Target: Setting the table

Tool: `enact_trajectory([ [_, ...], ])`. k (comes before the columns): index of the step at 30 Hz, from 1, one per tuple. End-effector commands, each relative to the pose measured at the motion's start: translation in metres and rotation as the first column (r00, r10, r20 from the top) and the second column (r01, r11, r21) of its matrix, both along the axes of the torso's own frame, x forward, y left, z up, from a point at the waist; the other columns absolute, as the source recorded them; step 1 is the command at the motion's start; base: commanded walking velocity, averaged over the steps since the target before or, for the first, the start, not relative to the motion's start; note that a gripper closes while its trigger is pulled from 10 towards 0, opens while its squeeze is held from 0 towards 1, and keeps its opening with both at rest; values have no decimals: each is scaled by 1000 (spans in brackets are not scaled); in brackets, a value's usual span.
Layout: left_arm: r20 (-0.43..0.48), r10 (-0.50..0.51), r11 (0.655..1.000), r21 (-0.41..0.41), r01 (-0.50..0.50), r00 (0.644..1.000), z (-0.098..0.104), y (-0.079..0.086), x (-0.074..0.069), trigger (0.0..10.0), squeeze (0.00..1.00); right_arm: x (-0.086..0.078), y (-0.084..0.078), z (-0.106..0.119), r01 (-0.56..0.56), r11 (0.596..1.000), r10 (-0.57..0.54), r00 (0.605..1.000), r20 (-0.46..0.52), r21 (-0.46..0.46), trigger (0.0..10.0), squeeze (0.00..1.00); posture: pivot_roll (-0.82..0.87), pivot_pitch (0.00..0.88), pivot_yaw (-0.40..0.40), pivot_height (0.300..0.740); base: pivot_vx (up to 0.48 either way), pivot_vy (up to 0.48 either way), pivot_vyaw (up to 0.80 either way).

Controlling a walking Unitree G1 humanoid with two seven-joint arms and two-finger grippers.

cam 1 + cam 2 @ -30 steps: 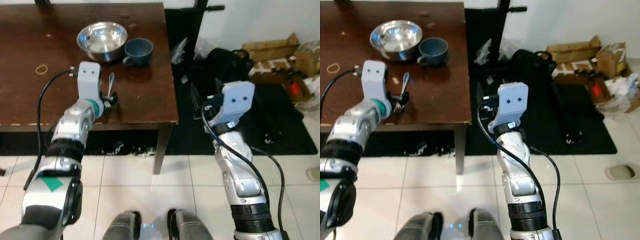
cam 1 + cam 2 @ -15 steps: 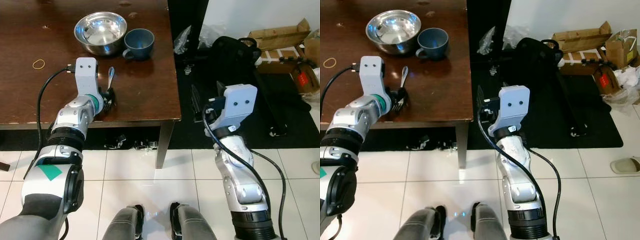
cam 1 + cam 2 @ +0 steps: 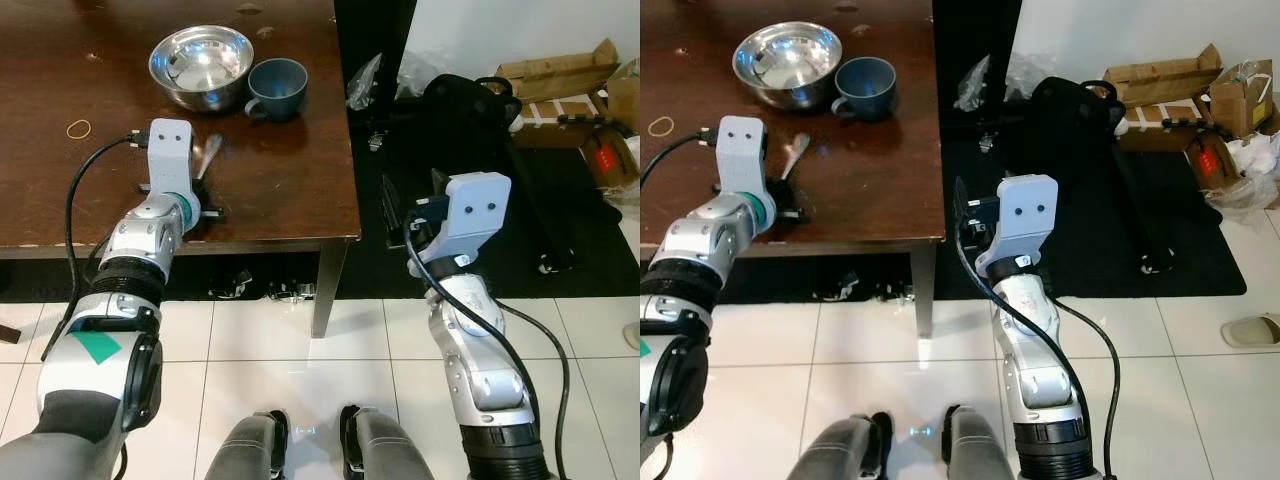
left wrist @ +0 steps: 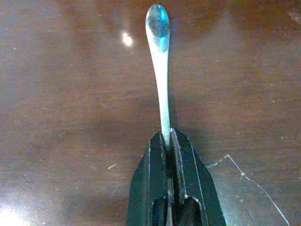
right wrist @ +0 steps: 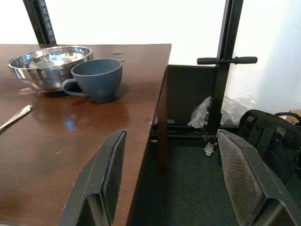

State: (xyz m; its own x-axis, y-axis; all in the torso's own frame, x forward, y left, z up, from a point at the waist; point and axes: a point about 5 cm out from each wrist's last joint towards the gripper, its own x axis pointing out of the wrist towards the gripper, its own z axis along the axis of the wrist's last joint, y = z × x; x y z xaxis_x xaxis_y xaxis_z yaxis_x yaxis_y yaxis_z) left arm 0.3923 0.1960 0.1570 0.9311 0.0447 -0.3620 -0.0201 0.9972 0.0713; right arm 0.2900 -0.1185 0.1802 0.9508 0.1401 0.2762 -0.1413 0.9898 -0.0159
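The left gripper (image 4: 168, 162) is pinching a piece of silver cutlery (image 4: 159, 70) between its two black fingers (image 4: 149, 188), which are standing almost together with only the thin metal stem between them. The handle is reaching out past the fingertips and lying low over the dark wooden table (image 3: 290, 190), its rounded end pointing toward the far side (the working end is hidden inside the grip, so whether it is a spoon or a fork cannot be told). From the head camera, the left gripper (image 3: 190, 200) is sitting over the near part of the table, close to the front edge, and the cutlery (image 3: 208, 155) is slanting away from it toward the blue mug (image 3: 277, 88).

The mug is standing upright just beside a steel bowl (image 3: 201, 66), the two touching or nearly so, near the table's far right corner. A yellow rubber band (image 3: 77, 128) is lying well apart from them, toward the robot's left.

The right gripper (image 5: 174, 183) is hovering off the table's right edge, beside its corner, over a black mat (image 3: 470, 150); its fingers (image 5: 106, 174) are spread wide with nothing between them. Beyond it, a black bag (image 3: 470, 100) and cardboard boxes (image 3: 560, 75) are sitting on the floor by a white wall.
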Motion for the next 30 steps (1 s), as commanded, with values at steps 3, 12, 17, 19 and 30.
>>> enact_trajectory([
  [3,-149,19,1000,0,-19,989,-37,4,-15,0,0,0,-1,-2,4,1000,-3,1000,-14,11,10000,0,8,155,88,740,0,0,0],
  [12,170,-40,999,-15,43,985,-4,-1,-22,7843,0,2,-3,-1,3,1000,-3,1000,-12,7,10000,0,11,101,64,740,0,0,0],
  [17,448,-113,990,125,63,887,31,-10,-56,10000,0,-2,-2,-1,-6,1000,6,1000,-10,10,10000,0,18,62,41,740,0,0,0],
  [19,448,-113,990,125,63,887,31,-10,-56,10000,0,-2,-2,-1,-6,1000,6,1000,-10,10,10000,0,18,62,41,740,0,0,0],
  [30,483,-132,988,129,79,865,31,-22,-89,10000,0,-3,-2,-8,-12,1000,12,999,-33,-6,10000,0,18,18,0,740,0,0,0],
])
